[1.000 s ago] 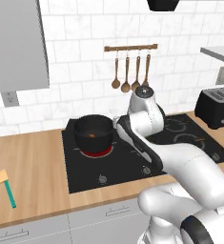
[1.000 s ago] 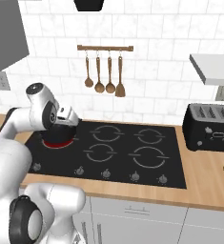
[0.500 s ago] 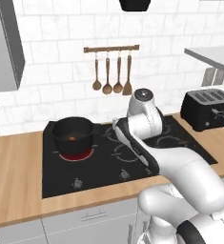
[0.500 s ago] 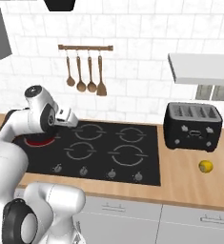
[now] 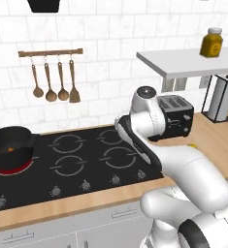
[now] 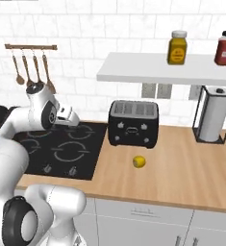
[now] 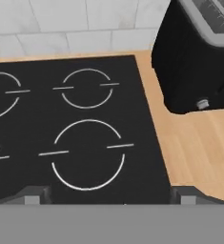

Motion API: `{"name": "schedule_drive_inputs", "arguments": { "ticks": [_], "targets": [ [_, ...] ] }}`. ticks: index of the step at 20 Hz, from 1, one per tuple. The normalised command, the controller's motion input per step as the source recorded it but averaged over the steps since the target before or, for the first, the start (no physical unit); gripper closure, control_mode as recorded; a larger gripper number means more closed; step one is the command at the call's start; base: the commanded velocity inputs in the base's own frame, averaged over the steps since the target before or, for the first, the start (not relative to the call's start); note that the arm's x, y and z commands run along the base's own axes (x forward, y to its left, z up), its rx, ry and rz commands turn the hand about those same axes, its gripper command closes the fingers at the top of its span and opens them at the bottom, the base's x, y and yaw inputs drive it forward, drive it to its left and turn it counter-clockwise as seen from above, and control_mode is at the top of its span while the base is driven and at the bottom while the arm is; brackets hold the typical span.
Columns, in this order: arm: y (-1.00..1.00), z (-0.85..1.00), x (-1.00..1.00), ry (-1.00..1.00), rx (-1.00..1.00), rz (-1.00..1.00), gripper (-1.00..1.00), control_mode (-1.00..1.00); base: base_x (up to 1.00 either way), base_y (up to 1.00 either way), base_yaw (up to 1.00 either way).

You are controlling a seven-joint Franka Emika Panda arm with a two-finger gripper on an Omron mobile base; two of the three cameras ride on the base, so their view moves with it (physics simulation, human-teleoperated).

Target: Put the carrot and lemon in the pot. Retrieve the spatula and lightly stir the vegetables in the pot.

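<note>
Since before, the base drove right: left base view has the pot (image 5: 9, 145) holding the carrot (image 5: 9, 149); right base view, the lemon (image 6: 139, 161) on the tabletop (image 6: 182, 168) before the toaster (image 6: 133, 123); hand view, the tool (image 7: 111, 193) spread wide above the hob (image 7: 75, 133).

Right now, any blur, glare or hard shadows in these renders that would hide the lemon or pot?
Right base view: even flat light, the lemon crisp on the counter, faint shadow only. Left base view: slightly soft, the pot dark but readable, orange speck inside. Hand view: no glare on the cooktop.
</note>
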Motion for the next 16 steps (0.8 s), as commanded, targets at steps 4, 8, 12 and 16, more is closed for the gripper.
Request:
{"name": "schedule_drive_inputs", "arguments": {
  "ticks": [4, 8, 12, 16],
  "targets": [
    [0.0, 0.0, 0.0, 0.0, 0.0, 0.0, -1.0, 1.0, 0.25, -0.36, 0.0],
    [0.0, 0.0, 0.0, 0.0, 0.0, 0.0, -1.0, 1.0, 0.1, -0.29, -0.01],
    [0.0, 0.0, 0.0, 0.0, 0.0, 0.0, -1.0, 1.0, 0.2, -0.41, 0.0],
    [0.0, 0.0, 0.0, 0.0, 0.0, 0.0, -1.0, 1.0, 0.09, -0.59, 0.0]
  ]
}}
